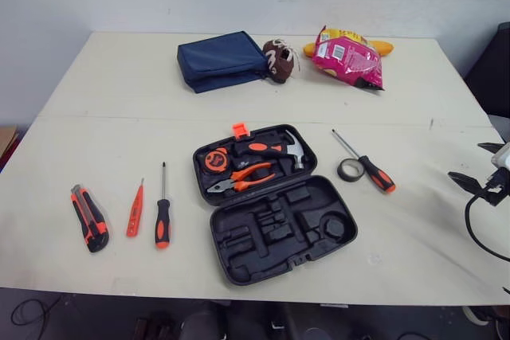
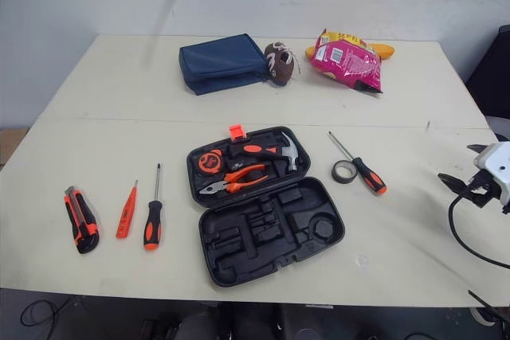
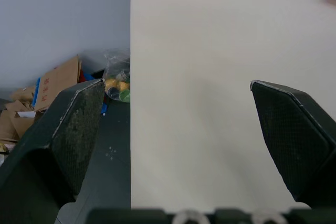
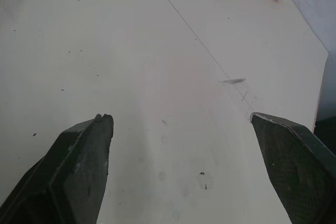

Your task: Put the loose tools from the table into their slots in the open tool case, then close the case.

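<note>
The open black tool case (image 1: 319,232) lies mid-table; its far half holds a tape measure, pliers and a hammer, and its near half shows bare slots. Left of it lie a utility knife (image 1: 89,218), an orange tester screwdriver (image 1: 135,209) and a black-and-orange screwdriver (image 1: 162,216). To the right of the case lie another screwdriver (image 1: 366,163) and a roll of black tape (image 1: 349,169). My right gripper (image 2: 456,162) hovers open at the table's right edge, well apart from these tools. My left gripper (image 3: 176,85) is open over the table's left edge, holding nothing.
At the back of the table sit a blue pouch (image 1: 223,61), a brown plush ball (image 1: 279,60) and a pink snack bag (image 1: 348,57). A dark chair (image 1: 490,69) stands off the right side. Cardboard and clutter (image 3: 58,85) lie on the floor beside the left edge.
</note>
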